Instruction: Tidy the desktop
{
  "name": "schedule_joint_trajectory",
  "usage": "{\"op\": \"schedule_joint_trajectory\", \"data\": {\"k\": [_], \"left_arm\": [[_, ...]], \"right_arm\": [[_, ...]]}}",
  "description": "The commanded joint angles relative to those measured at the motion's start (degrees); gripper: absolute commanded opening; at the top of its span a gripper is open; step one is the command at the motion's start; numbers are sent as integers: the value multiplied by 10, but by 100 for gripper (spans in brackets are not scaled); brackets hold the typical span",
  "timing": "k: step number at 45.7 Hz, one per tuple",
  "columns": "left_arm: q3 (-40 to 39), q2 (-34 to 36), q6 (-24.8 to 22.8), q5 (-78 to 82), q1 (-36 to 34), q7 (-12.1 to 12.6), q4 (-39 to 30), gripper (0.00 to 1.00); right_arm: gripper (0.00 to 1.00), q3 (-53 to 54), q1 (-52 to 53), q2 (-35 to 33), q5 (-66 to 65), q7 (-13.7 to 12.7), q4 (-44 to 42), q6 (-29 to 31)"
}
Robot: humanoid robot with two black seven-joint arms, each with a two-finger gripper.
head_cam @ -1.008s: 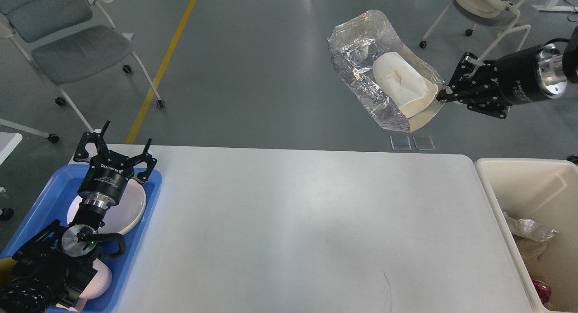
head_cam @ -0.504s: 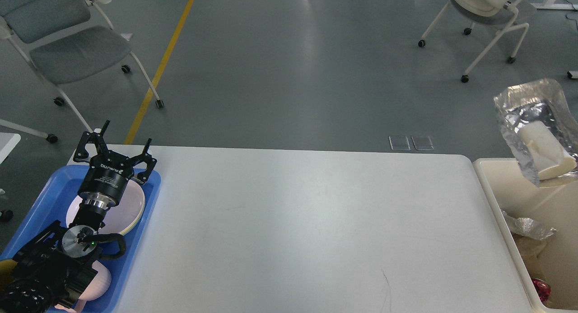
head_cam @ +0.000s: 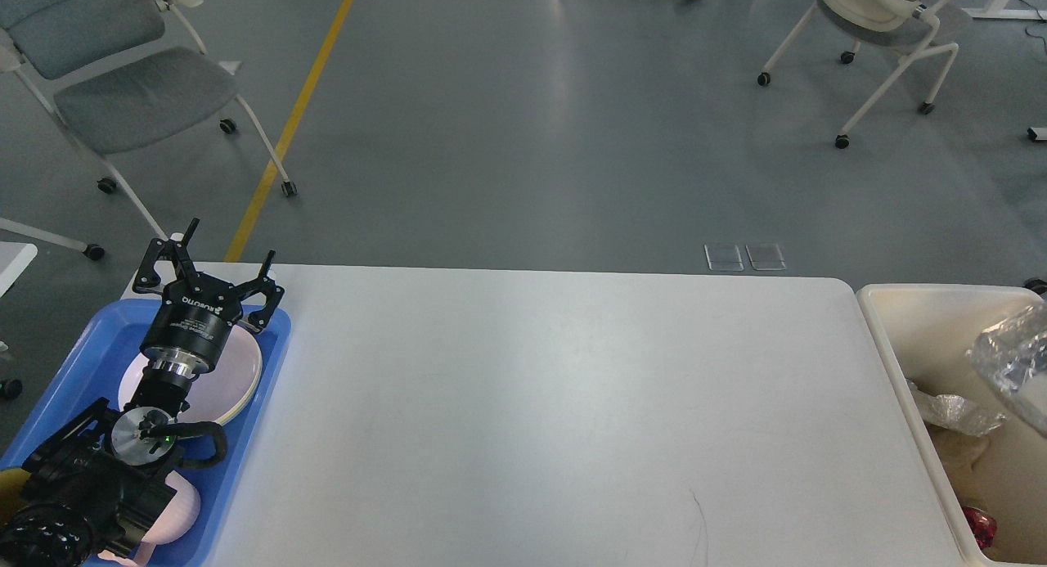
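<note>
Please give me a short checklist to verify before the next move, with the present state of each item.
1. Desktop free of loose items: ok; only bare white surface shows.
2. Left gripper empty: ok; its fingers are spread above the blue tray and hold nothing.
3. Right gripper position and state: cannot tell; it is out of view.
4. Foil bag inside the cream bin: cannot tell; it sits over the bin at the picture's right edge, but whether it has been let go is not visible.
5. Plate seated in the blue tray: ok; it lies flat under the left arm.
</note>
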Motion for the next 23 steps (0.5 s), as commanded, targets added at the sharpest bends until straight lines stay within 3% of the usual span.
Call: {"op": "schedule_joint_trajectory", "data": {"k": [1,10,23], "left_arm": [[0,0,0,0,0,0,0,96],[0,0,0,0,0,0,0,96],[0,0,0,0,0,0,0,96]], "right_arm": [[100,32,-32,7,0,0,-11,0],[100,84,-19,8,0,1,-11,7],[100,360,75,34,-2,5,-13,6]]}}
